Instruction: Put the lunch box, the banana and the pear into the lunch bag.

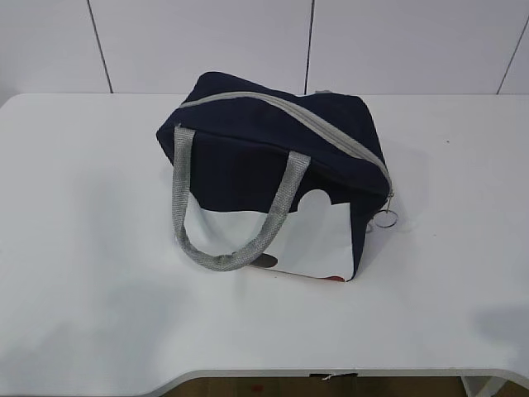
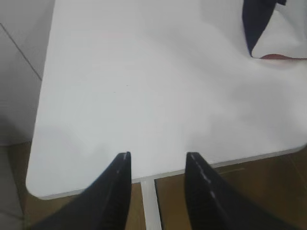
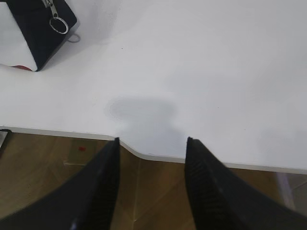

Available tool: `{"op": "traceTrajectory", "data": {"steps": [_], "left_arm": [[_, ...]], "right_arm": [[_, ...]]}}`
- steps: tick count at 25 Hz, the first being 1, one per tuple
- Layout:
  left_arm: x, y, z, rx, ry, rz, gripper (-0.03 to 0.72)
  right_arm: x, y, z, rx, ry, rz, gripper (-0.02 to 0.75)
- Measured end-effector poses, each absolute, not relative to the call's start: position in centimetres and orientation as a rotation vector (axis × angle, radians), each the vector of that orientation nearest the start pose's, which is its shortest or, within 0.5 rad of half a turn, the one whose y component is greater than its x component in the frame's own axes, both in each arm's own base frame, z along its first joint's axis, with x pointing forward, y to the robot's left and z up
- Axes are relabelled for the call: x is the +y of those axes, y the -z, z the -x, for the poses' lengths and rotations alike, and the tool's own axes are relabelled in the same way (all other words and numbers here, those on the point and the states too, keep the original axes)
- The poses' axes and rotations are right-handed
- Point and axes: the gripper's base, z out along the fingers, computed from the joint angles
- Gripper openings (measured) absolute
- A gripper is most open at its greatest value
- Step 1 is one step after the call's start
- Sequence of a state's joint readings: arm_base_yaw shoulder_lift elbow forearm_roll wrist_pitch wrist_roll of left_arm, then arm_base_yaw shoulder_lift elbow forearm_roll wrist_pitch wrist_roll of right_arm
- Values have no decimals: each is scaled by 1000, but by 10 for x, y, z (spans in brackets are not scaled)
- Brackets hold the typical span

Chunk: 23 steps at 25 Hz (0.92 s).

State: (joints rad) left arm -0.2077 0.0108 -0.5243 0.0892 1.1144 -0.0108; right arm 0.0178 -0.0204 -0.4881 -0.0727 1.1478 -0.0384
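Note:
The lunch bag (image 1: 273,174) stands in the middle of the white table (image 1: 91,273), navy on top with white lower panels. Its grey zipper (image 1: 289,116) runs shut along the top, and the ring pull (image 1: 388,218) hangs at its right end. A grey handle (image 1: 227,219) droops over the front. No lunch box, banana or pear shows in any view. My left gripper (image 2: 158,155) hangs open over the table's near left corner, with a corner of the bag (image 2: 268,28) far off. My right gripper (image 3: 152,140) is open over the table's front edge, the bag (image 3: 38,28) at upper left. Both hold nothing.
The table's front edge (image 3: 192,160) has a curved notch just ahead of my right gripper. Brown floor (image 3: 158,201) lies below both grippers. A white panelled wall (image 1: 248,41) stands behind the table. Neither arm appears in the exterior view.

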Motion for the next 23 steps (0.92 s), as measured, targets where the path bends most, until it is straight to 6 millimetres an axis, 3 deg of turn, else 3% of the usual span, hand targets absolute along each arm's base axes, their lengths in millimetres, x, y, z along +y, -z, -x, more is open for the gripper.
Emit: {"op": "traceTrajectory", "data": {"steps": [10, 23], "left_arm": [[8, -280, 8, 2081, -67, -39, 289], [7, -280, 8, 2082, -87, -5, 289]], "right_arm": [[-6, -267, 10, 2121, 100, 52, 365], [-6, -267, 10, 2121, 100, 52, 365]]}}
